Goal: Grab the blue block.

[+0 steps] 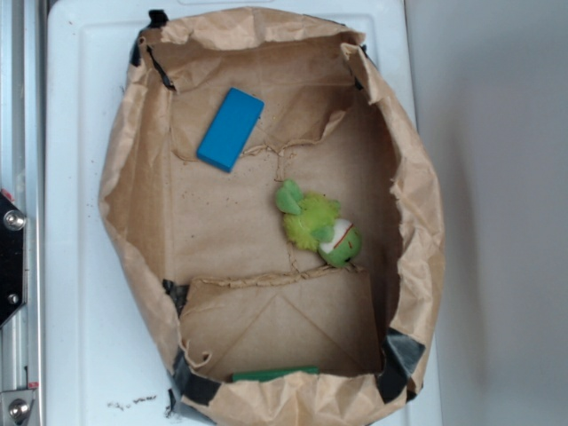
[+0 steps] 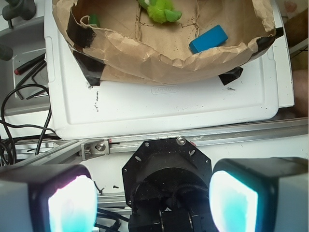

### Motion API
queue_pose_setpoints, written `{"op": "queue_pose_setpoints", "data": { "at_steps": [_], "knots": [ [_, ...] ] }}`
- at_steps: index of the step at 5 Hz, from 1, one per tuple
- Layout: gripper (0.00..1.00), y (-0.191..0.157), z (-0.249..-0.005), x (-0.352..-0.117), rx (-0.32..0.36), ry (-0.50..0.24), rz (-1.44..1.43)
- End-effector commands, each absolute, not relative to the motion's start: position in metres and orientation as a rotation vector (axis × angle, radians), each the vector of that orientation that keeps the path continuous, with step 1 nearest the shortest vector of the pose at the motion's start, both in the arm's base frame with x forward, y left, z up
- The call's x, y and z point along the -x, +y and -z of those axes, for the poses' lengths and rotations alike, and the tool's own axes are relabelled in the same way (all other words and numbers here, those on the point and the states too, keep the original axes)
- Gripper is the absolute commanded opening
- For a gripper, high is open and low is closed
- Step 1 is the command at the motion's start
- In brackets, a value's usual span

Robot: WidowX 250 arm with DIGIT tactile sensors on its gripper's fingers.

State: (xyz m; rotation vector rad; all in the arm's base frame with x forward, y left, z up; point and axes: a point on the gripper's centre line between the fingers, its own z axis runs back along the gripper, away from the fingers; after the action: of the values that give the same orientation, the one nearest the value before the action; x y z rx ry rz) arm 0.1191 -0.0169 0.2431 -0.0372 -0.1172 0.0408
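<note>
While my gripper hangs spread and empty over the aluminium rail, outside the brown paper bag, I see the white plastic surface below. The blue block lies flat on the bag's floor, apart from the green plush toy. A dark green block sits at the rim.

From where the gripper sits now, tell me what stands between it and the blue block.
The paper bag's crumpled near wall rises between the open gripper and the blue block, which lies on the bag floor just behind it. Nothing rests on the block; the green plush toy lies apart from it.
</note>
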Motion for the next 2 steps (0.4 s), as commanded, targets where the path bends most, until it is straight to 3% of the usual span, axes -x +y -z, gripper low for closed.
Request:
{"op": "queue_pose_setpoints", "data": {
  "at_steps": [1,2],
  "knots": [
    [1.0,-0.017,-0.243,-0.119,0.037,-0.117,-0.041],
    [1.0,-0.023,-0.232,-0.16,0.044,-0.138,-0.154]
  ]
}}
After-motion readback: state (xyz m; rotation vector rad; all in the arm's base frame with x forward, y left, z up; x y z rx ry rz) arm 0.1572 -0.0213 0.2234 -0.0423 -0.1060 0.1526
